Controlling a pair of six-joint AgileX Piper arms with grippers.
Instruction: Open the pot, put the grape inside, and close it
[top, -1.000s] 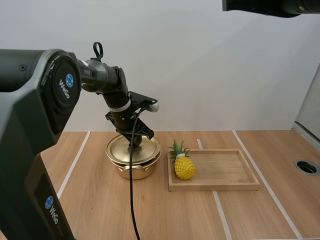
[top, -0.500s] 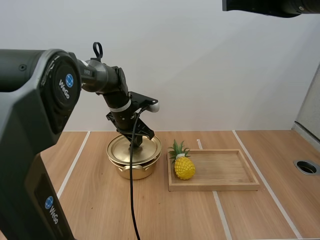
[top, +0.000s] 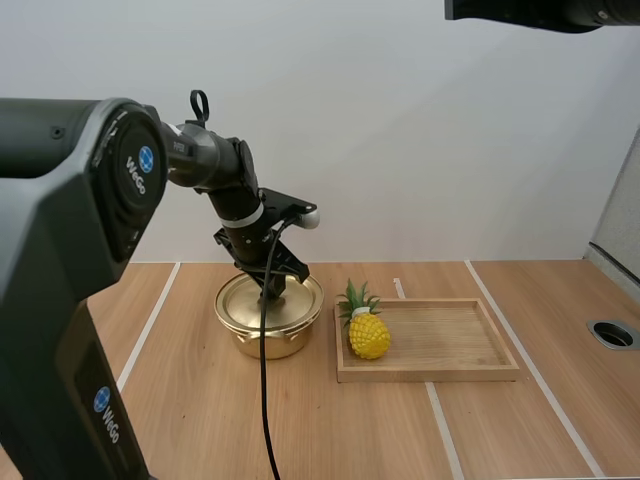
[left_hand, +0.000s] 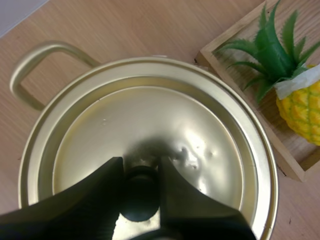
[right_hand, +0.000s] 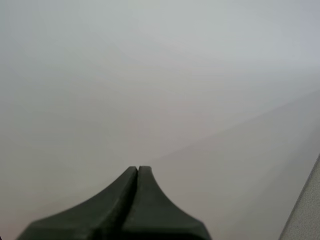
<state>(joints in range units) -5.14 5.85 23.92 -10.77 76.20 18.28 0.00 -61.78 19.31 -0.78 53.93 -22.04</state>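
A wooden table (top: 200, 420) crossed by white lines carries a gold pot (top: 268, 343) with its lid (top: 245, 298) on, beside a tray (top: 450, 345). A pineapple (top: 369, 335) stands in the tray's end nearest the pot. Up close, the left gripper (left_hand: 141, 167) pinches the lid's dark knob (left_hand: 140, 200) between its tips. The right gripper (right_hand: 137, 171) has its fingers pressed together, holding nothing.

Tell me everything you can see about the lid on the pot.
The lid is round, shiny gold-coloured metal: a shallow dome with a few small marks, inside a stepped rim. It sits level and closed on the pot, beside the wooden tray. A dark knob stands at its centre, and the left tool pinches that knob, one black finger on each side. Nothing else touches it.
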